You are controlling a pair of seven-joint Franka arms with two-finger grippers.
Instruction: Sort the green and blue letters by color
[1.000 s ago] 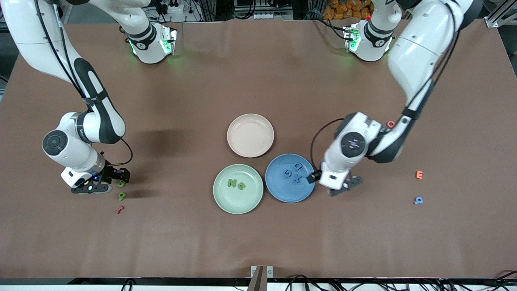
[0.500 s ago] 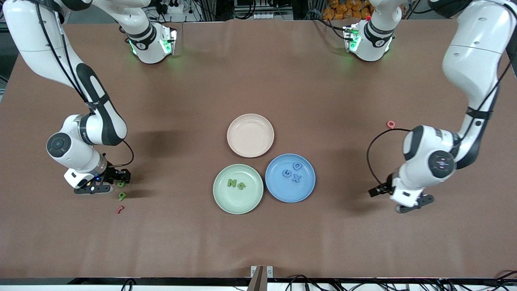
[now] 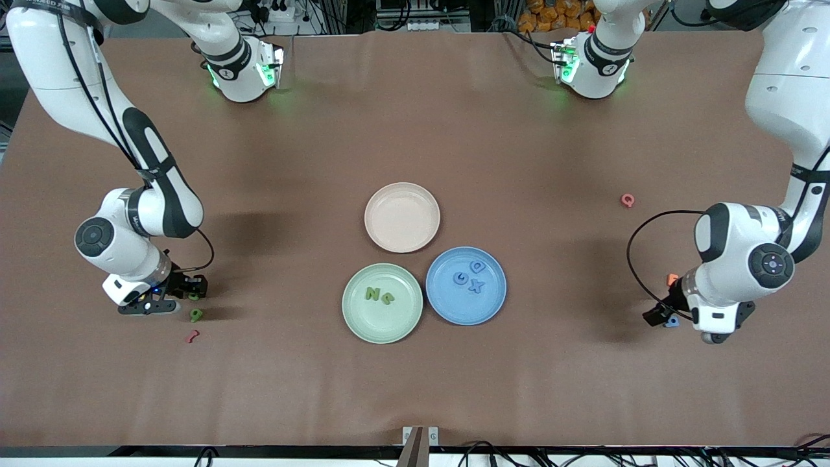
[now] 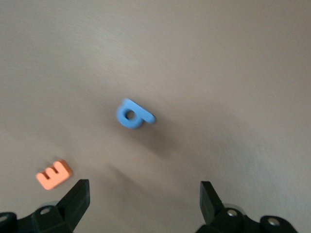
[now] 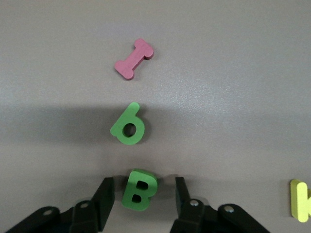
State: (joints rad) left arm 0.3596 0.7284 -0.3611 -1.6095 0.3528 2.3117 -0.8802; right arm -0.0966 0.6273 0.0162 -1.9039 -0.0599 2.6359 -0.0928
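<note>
My right gripper (image 3: 188, 292) is open and low at the table, one finger on each side of the green B (image 3: 193, 297), with small gaps; the right wrist view shows the gripper (image 5: 142, 194) round the B (image 5: 140, 189). The green 6 (image 3: 196, 314) (image 5: 129, 130) lies just nearer the camera. My left gripper (image 3: 713, 332) (image 4: 143, 204) is open and empty over the table by the blue 9 (image 3: 672, 321) (image 4: 132, 115). The green plate (image 3: 363, 324) holds N (image 3: 372, 293) and one more green piece (image 3: 387, 298). The blue plate (image 3: 454, 311) holds G (image 3: 460, 278), D (image 3: 478, 266) and X (image 3: 476, 285).
A pink I lies near the 6, and a yellow K (image 5: 300, 200) beside the B. An orange E (image 3: 672, 279) (image 4: 53, 174) and a pink Q (image 3: 627, 200) lie near the 9. An empty beige plate (image 3: 402, 217) stands by the other two.
My left arm has swung from the blue plate toward its own end of the table, to the blue 9. My right gripper has stayed at the green B, settling slightly.
</note>
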